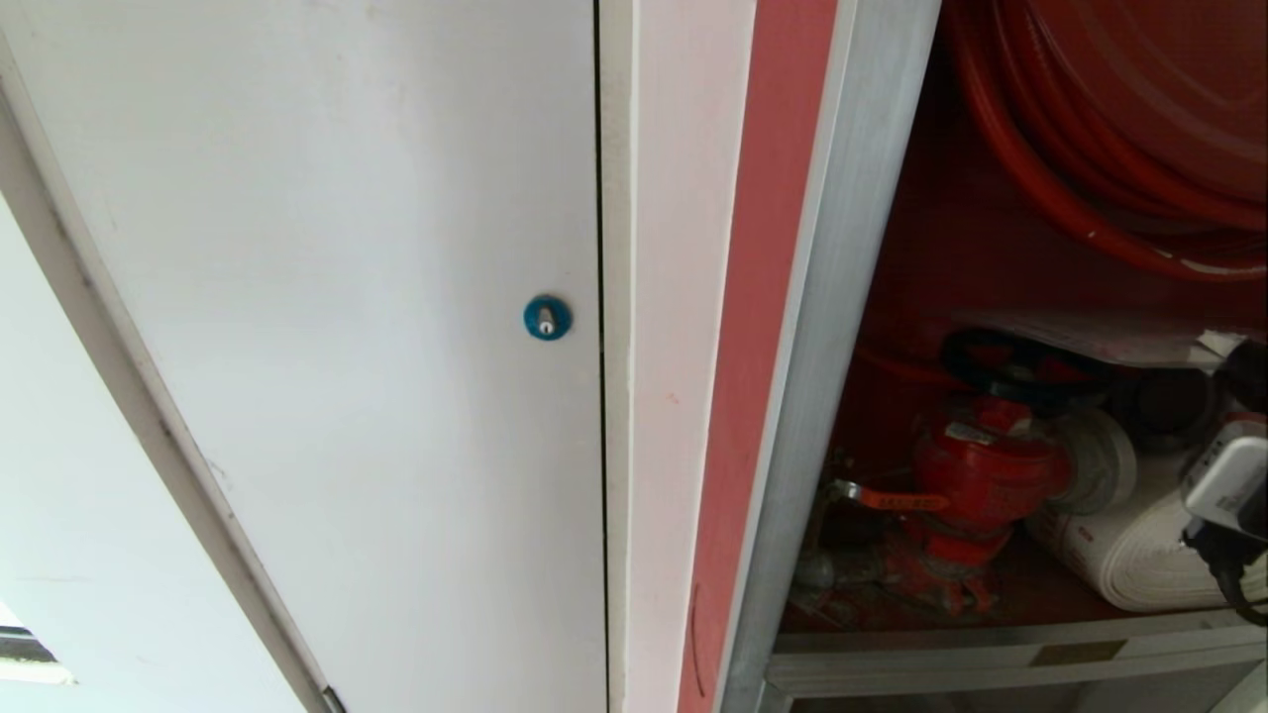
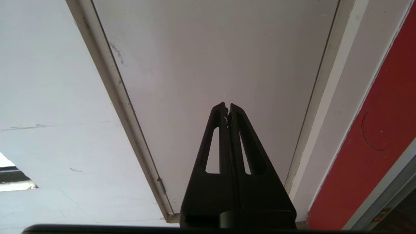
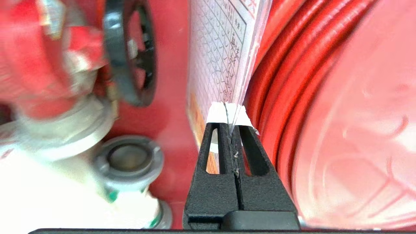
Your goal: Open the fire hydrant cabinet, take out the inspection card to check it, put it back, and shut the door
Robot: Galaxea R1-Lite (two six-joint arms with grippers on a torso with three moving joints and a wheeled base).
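Head view: we see the silver-framed, red-lined fire hydrant cabinet (image 1: 842, 327) cut off rightward; right gripper (image 1: 1228, 485) barely enters.
Left wrist: left gripper (image 2: 227, 105) fingers pressed together, facing a plain white door (image 2: 211, 58).
Right wrist: fingers pinch the whitish printed inspection card (image 3: 221, 55) inside the cabinet, its top cropped.

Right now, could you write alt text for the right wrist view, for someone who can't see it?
The right gripper pinches the edge of the inspection card inside the fire hydrant cabinet, between the red hose reel and the red valve.

You are in a building corridor or service area: a silver-framed, red-lined fire hydrant cabinet (image 1: 842, 297) adjoins a plain white utility door (image 1: 347, 297).
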